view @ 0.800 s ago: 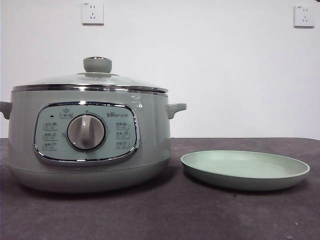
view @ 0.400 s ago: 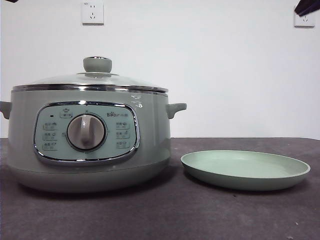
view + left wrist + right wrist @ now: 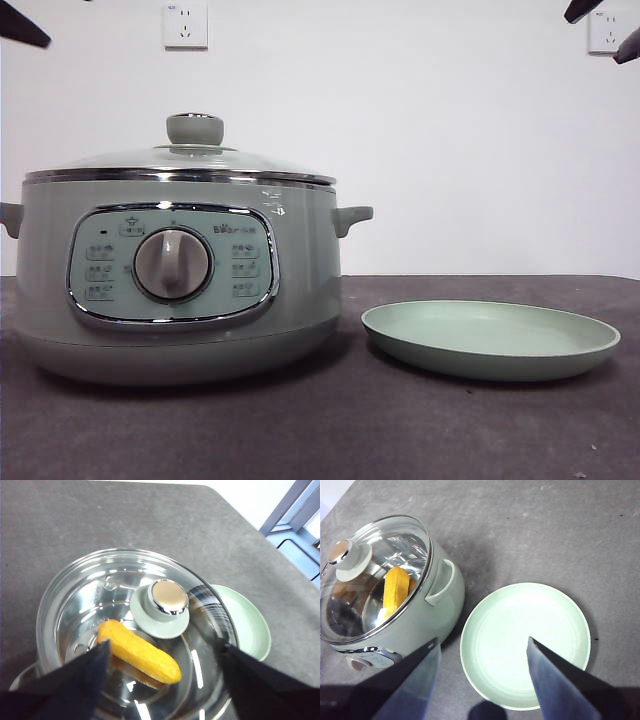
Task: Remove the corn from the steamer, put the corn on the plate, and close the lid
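The sage-green steamer (image 3: 170, 290) stands at the left of the table with the glass lid (image 3: 185, 160) resting on it. Through the glass the yellow corn (image 3: 140, 652) lies inside the pot, also visible as corn (image 3: 396, 592) in the right wrist view. The pale-green plate (image 3: 490, 340) sits bare to the steamer's right. My left gripper (image 3: 162, 649) hangs open high above the lid's knob (image 3: 169, 597), touching nothing. Open as well, my right gripper (image 3: 482, 641) hovers high over the plate (image 3: 525, 645). In the front view both show only as black tips at the top corners.
Two wall sockets (image 3: 185, 25) are on the white wall behind. The dark grey table ends a short way past the plate, where a blue-grey frame (image 3: 295, 510) stands off the table.
Both arms' black tips have come down into the front view's top corners, the left one further in than half a second ago. Steamer, lid and plate have not moved.
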Motion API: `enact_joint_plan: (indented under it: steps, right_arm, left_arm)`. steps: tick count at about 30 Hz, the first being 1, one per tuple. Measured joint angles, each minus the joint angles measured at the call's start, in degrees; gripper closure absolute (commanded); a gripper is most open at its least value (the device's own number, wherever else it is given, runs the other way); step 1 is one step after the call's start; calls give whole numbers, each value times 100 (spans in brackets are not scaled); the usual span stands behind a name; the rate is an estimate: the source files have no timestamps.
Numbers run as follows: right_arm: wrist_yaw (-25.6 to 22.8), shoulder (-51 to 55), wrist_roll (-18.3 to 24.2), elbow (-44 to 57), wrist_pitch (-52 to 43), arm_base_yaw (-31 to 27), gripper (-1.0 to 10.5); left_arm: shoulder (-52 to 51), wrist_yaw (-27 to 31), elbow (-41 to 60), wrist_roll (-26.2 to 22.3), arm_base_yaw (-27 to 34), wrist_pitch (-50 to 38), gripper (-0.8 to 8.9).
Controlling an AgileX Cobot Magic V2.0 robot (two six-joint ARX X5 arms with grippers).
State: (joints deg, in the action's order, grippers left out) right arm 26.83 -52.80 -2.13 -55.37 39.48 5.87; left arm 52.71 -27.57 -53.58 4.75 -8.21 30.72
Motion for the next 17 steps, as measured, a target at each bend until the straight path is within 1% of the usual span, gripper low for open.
enact_joint_plan:
  steps: [3,6,10,12,17]
  right_arm:
    - [-2,0,0,0,0,0,657]
    - [0,0,0,0,0,0,658]
    - [0,0,0,0,0,0,658]
    - [0,0,0,0,0,0,658]
    - [0,0,0,0,9,0,658]
  left_arm:
    - [208,365,-4,0,-348,-286,405]
    - [476,798,-166,2,-693,-315,404]
    - [901,1207,-592,-2,-1091,-343,405]
    - [1143,1375,-824,-7,-1274,-343,405]
    - [1762,1550,-1202,-11,-1550,-319,405]
